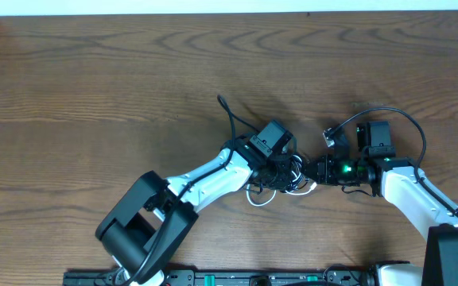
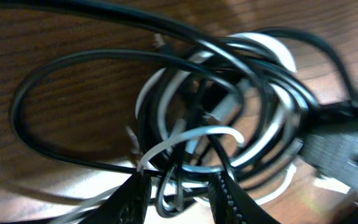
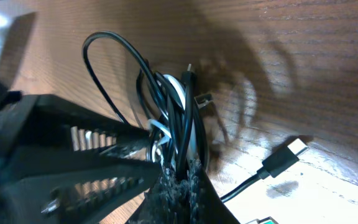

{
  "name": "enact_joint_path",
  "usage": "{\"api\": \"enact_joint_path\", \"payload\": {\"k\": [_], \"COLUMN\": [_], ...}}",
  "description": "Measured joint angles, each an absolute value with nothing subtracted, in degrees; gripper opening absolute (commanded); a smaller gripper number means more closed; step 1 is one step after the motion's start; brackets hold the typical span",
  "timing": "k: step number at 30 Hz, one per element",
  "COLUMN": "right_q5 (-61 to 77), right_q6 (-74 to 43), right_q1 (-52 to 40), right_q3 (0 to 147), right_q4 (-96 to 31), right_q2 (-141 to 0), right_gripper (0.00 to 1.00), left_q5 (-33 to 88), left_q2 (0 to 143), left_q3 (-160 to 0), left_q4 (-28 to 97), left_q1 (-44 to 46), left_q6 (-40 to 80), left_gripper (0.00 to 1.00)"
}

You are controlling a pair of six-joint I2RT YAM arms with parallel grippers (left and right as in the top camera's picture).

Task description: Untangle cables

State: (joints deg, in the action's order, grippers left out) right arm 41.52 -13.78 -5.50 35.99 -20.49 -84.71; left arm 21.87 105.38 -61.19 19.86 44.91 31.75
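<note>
Nearest the left wrist lens, the left tool (image 2: 180, 200) stands part-way open. Its two fingers (image 2: 132, 198) are apart, with a short black loop hanging loose between them and nothing pinched. My reading is that it sits low over the heap so it can pick a single strand out. Just beyond those fingers lie the cables (image 2: 229, 112), piled on the counter (image 1: 94, 79) near its middle. The black cable (image 2: 15, 106) throws one wide loop to the left, flat on the wood, while the white cable (image 2: 194, 132) coils through the black turns and arches over them close to the fingertips. From above, the left arm (image 1: 205, 176) reaches in from the lower left at a slant, its wrist bent down onto the heap. To the right, the right tool (image 3: 166, 163) is closed tight on the edge of the cables, with black and white strands running out of the pinch. That grip looks meant to anchor the bundle while the other side works. The right arm (image 1: 408, 187) comes in from the lower right, forearm turned leftward, so both tools meet at the heap, very near each other. Farther right, a flat plug (image 3: 294, 149) on a black cord rests alone on the wood; whether it belongs to the black cable I cannot tell.
</note>
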Motion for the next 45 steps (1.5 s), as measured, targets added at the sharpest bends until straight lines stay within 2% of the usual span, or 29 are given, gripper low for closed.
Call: {"api": "enact_joint_path", "payload": {"k": [2,4,10,16,22,29,32,35,36,45], "right_q5": [41.5,41.5,39.9,23.8,13.8,10.7,10.7,11.9,13.1,33.2], "right_q6": [-13.8,-13.8,-13.8,-21.4,-26.3,-27.7,-27.8,-27.8,-27.7,-22.5], "right_q1": [-5.5,-5.5,-5.5,-5.7,-6.0,-6.0,-5.9,-5.9,-5.9,-5.8], "right_q3": [36.0,36.0,36.0,35.9,36.3,36.6,36.6,36.6,36.6,36.1], "right_q4": [-20.5,-20.5,-21.5,-32.1,-34.5,-33.8,-33.2,-32.3,-31.6,-22.0], "right_q2": [-84.7,-84.7,-84.7,-84.7,-84.2,-84.2,-84.2,-84.3,-84.4,-84.7], "right_gripper": [0.01,0.01,0.01,0.01,0.01,0.01,0.01,0.01,0.01,0.01], "left_q5": [21.6,21.5,21.4,22.4,32.4,43.5,44.7,44.7,44.2,31.7], "left_q2": [106.2,106.5,106.5,103.6,93.1,86.9,86.8,86.8,86.8,87.4], "left_q3": [-61.2,-61.2,-61.2,-61.2,-61.2,-61.2,-61.2,-61.2,-61.2,-61.2], "left_q4": [19.8,19.7,19.9,26.6,34.1,36.6,36.7,36.6,36.6,35.7], "left_q1": [44.9,44.9,44.9,42.6,36.3,30.3,29.3,29.3,29.8,35.8], "left_q6": [31.7,31.9,31.7,27.8,16.8,6.4,5.2,4.4,4.4,9.5], "left_gripper": [0.09,0.07,0.07,0.07,0.07,0.07,0.09,0.17,0.23,0.24]}}
